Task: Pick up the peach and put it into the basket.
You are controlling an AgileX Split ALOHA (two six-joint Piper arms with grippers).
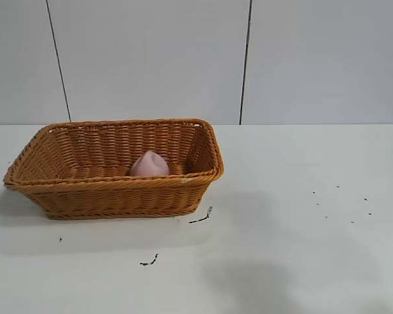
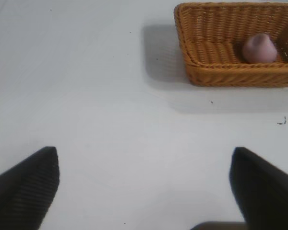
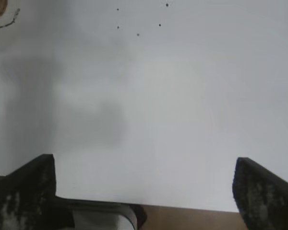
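Observation:
The pale pink peach [image 1: 149, 165] lies inside the orange-brown wicker basket [image 1: 78, 186] at the left of the white table. Both also show in the left wrist view, the peach [image 2: 260, 48] in the basket [image 2: 216, 74], far off. My left gripper [image 2: 144, 184] is open and empty above bare table, well away from the basket. My right gripper [image 3: 144, 187] is open and empty over bare table near the table's edge. Neither gripper shows in the exterior view.
Small dark marks lie on the table in front of the basket [image 1: 200, 218] and at the right [image 1: 340, 203]. A brown floor strip [image 3: 192, 218] shows past the table's edge in the right wrist view.

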